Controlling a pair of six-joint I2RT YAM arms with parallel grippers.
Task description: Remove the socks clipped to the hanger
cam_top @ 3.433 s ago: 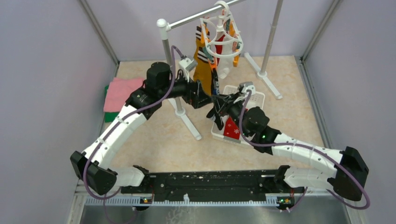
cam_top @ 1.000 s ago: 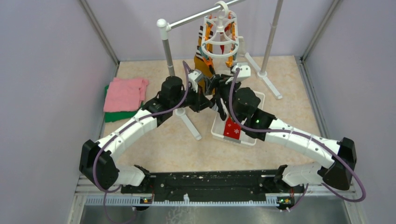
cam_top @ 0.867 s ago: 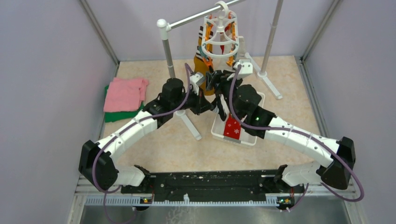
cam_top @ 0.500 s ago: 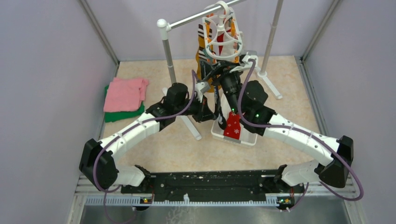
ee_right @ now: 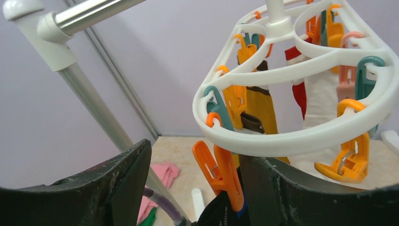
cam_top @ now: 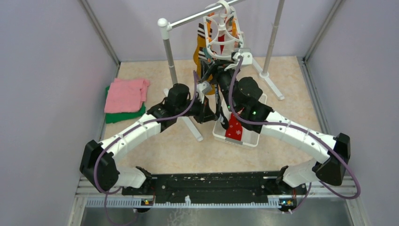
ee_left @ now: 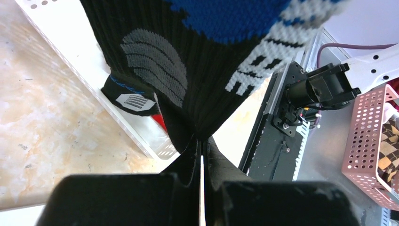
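The white hanger [cam_top: 221,35] [ee_right: 282,141] hangs from the rack's rail with orange and teal clips. A black sock [ee_left: 197,61] with blue and grey marks hangs taut from an orange clip [ee_right: 221,172]. My left gripper [ee_left: 201,141] [cam_top: 212,109] is shut on the sock's lower end. My right gripper [ee_right: 197,188] [cam_top: 218,70] is open just below the ring, its fingers [ee_right: 122,183] standing either side of that orange clip without touching it. A mustard-yellow sock [ee_right: 263,110], a white sock [ee_right: 322,99] and a red sock [ee_right: 296,94] stay clipped behind.
A white bin [cam_top: 247,139] under the hanger holds a red dotted sock [cam_top: 234,129]. The grey-and-white pole rack [cam_top: 169,47] stands beside my left arm. Folded pink [cam_top: 124,94] and green [cam_top: 117,117] cloths lie at the left. A pink basket [ee_left: 376,136] sits off the table.
My right gripper rose from beside the left gripper to the orange clip under the hanger. The hanger tilted and swung. The left gripper moved down and closed on the black sock.
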